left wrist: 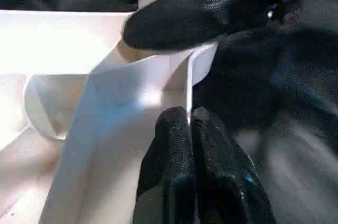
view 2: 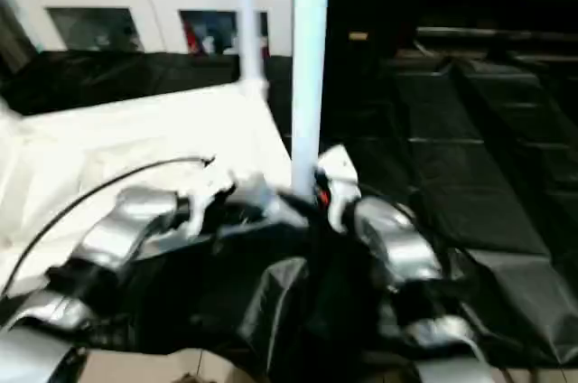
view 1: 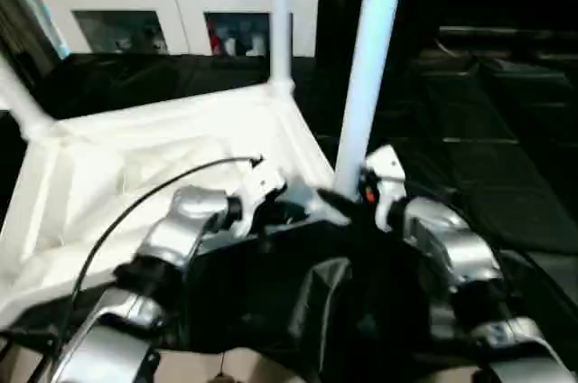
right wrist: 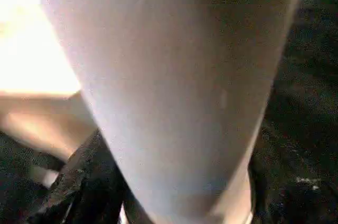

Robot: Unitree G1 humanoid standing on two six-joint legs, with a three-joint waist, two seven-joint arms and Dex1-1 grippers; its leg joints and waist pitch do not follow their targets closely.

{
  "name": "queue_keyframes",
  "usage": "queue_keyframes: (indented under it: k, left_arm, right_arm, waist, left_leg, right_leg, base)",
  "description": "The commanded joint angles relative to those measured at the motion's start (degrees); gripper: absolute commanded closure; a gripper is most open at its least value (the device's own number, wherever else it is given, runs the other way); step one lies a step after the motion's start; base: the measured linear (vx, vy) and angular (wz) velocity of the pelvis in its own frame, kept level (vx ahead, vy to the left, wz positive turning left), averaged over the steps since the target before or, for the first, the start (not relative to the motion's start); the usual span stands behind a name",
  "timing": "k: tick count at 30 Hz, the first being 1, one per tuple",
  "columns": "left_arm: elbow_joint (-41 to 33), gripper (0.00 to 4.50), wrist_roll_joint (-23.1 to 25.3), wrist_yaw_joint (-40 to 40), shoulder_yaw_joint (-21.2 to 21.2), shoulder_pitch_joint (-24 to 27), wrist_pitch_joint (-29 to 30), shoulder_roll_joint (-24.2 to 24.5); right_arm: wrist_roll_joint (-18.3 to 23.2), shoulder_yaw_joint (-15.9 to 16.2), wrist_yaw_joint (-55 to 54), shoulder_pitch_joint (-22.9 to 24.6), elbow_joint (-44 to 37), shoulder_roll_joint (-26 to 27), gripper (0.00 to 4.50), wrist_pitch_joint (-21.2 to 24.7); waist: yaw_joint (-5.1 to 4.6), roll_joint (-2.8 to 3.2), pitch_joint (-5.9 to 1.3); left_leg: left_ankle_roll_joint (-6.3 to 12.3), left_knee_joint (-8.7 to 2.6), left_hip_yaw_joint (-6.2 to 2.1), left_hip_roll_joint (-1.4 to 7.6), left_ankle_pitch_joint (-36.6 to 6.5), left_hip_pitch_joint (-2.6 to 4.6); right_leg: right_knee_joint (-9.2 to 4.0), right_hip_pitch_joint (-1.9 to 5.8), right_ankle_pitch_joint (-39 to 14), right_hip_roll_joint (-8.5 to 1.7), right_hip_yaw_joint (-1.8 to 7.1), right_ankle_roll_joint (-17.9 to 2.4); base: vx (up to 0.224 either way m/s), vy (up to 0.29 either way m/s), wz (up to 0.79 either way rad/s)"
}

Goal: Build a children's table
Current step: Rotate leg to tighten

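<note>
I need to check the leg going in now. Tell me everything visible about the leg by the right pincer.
The leg is a long, smooth white tube, plastic by its look, standing nearly upright and running past the picture's top. Its lower end is at the tabletop's near corner, by the rim that the left pincer is shut on. The right pincer is around its base; whether it is seated is hidden.

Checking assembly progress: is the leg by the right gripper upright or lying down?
Upright. The leg rises almost straight up from the near corner of the upturned tabletop, with the right gripper at its base.
</note>
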Motion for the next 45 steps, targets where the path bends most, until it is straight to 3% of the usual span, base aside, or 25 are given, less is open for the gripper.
queue_keyframes:
  k: [1,5,7,10,11,16,20,23,26,31,37,38,43,45]
  left_arm:
    - [0.0,4.5,-0.2,5.7,2.6,-3.1,-0.5,-1.4]
    - [1.0,4.5,-0.3,6.9,2.7,-3.9,-2.1,-3.0]
    - [-0.2,4.5,-0.8,3.8,1.9,-3.2,-3.7,-2.8]
    - [-0.6,4.5,-1.5,1.0,1.4,-2.5,-5.2,-2.3]
    - [-2.4,4.5,-2.4,-2.3,1.0,-1.1,-5.6,-1.4]
    - [-5.3,4.5,-3.4,-8.1,-0.1,1.2,-5.6,1.1]
    - [-7.1,4.5,-4.0,-13.6,-0.7,3.1,-6.0,4.3]
    - [-7.8,4.5,-3.4,-15.9,-1.3,4.0,-6.4,6.2]
    - [-9.0,4.5,-3.9,-18.0,-1.4,4.7,-5.5,7.4]
    - [-11.1,4.5,-4.9,-21.6,-1.8,5.8,-3.8,8.7]
    - [-13.0,4.5,-5.5,-23.8,-2.5,6.9,-2.5,9.2]
    - [-12.9,4.5,-5.2,-23.3,-2.3,6.9,-2.5,9.0]
    - [-10.1,4.5,-2.9,-17.1,-1.4,5.5,-3.8,7.8]
    - [-7.8,4.5,-2.4,-11.3,0.5,3.4,-3.0,5.6]
  right_arm:
    - [-0.6,1.8,-3.5,0.9,4.1,2.9,1.85,1.7]
    - [-2.7,3.4,-4.4,-0.6,6.3,4.7,1.85,-2.5]
    - [-1.7,3.7,0.3,-0.3,5.1,4.6,1.29,-4.1]
    - [0.1,2.9,4.1,-0.1,4.2,4.4,1.06,-3.3]
    - [0.3,4.0,6.9,0.2,3.3,3.0,0.81,-3.4]
    - [0.3,6.8,15.1,1.9,-0.2,-1.3,0.5,-4.3]
    - [0.8,8.9,26.3,5.0,-6.0,-7.1,0.5,-8.2]
    - [1.9,9.5,32.7,6.6,-9.3,-10.3,0.5,-7.1]
    - [3.0,9.9,36.3,7.4,-11.1,-12.4,0.5,-5.6]
    - [4.0,10.3,38.6,7.9,-12.0,-13.9,0.83,-4.3]
    - [4.4,10.2,39.5,8.3,-12.9,-13.5,1.26,-3.2]
    - [4.5,10.2,39.2,8.4,-13.0,-13.3,1.57,-3.0]
    - [4.4,9.4,35.8,8.7,-12.5,-11.9,1.87,-1.7]
    - [3.4,7.6,28.7,8.0,-9.9,-9.1,1.89,0.2]
  waist:
    - [0.04,-0.52,-3.61]
    - [0.21,-0.67,-3.89]
    - [0.3,-0.65,-3.88]
    - [0.27,-0.64,-3.84]
    - [0.27,-0.73,-3.8]
    - [0.27,-0.55,-3.8]
    - [0.79,-0.67,-3.87]
    - [1.38,-0.85,-3.79]
    - [1.64,-0.93,-3.69]
    - [1.63,-0.89,-3.6]
    - [1.66,-0.67,-3.65]
    - [1.64,-0.81,-3.63]
    - [1.6,-0.68,-3.57]
    - [1.48,-0.61,-3.51]
  left_leg:
    - [0.47,-3.95,-0.35,0.99,-14.9,0.49]
    - [2.17,-3.63,-0.13,0.88,-12.4,0.2]
    - [2.91,-3.62,-0.11,0.94,-12.0,0.12]
    - [3.73,-3.68,-0.16,1.03,-11.9,0.03]
    - [3.81,-3.68,-0.15,1.04,-12.2,0.11]
    - [4.08,-3.75,-0.15,1.32,-12.7,0.19]
    - [4.43,-3.67,-0.08,1.59,-12.4,0.23]
    - [5.15,-3.6,0.04,1.57,-11.8,0.19]
    - [4.69,-3.7,0.02,1.7,-12.3,0.25]
    - [3.96,-3.79,-0.01,1.58,-13.2,0.33]
    - [3.71,-3.84,-0.05,1.67,-12.9,0.34]
    - [3.67,-3.81,-0.02,1.59,-12.9,0.28]
    - [3.22,-3.87,-0.08,1.56,-13.5,0.33]
    - [2.46,-3.9,-0.09,1.4,-14.1,0.56]
  right_leg:
    - [-4.88,2.75,-18.3,-3.32,2.18,-10.7]
    - [-4.58,3.01,-14.2,-3.4,2.25,-11.4]
    - [-4.47,3.1,-13.3,-3.43,2.21,-11.8]
    - [-4.35,3.27,-12.3,-3.34,2.15,-12.3]
    - [-4.41,3.26,-12.7,-3.36,2.14,-12.4]
    - [-4.26,3.18,-12.3,-3.32,2.16,-13.0]
    - [-4.1,3.26,-11.7,-3.42,2.27,-13.1]
    - [-3.99,3.22,-11.0,-3.27,2.18,-13.3]
    - [-4.1,3.1,-13.0,-3.41,2.24,-13.0]
    - [-4.34,2.93,-15.6,-3.39,2.22,-12.4]
    - [-4.24,2.84,-14.2,-3.32,2.24,-12.8]
    - [-4.27,2.91,-14.3,-3.33,2.24,-12.7]
    - [-4.45,2.81,-15.8,-3.35,2.25,-12.0]
    - [-4.68,2.56,-17.3,-3.32,2.31,-11.5]
  base:
    - [0.0,0.0,0.0]
    - [0.0,0.0,0.0]
    - [0.0,0.0,0.0]
    - [0.0,0.0,0.0]
    - [0.0,0.0,0.0]
    - [0.0,0.0,0.0]
    - [0.0,0.0,0.0]
    - [0.0,0.0,0.0]
    - [0.0,0.0,0.0]
    - [0.0,0.0,0.0]
    - [0.0,0.0,0.0]
    - [0.0,0.0,0.0]
    - [0.0,0.0,0.0]
    - [0.0,0.0,0.0]
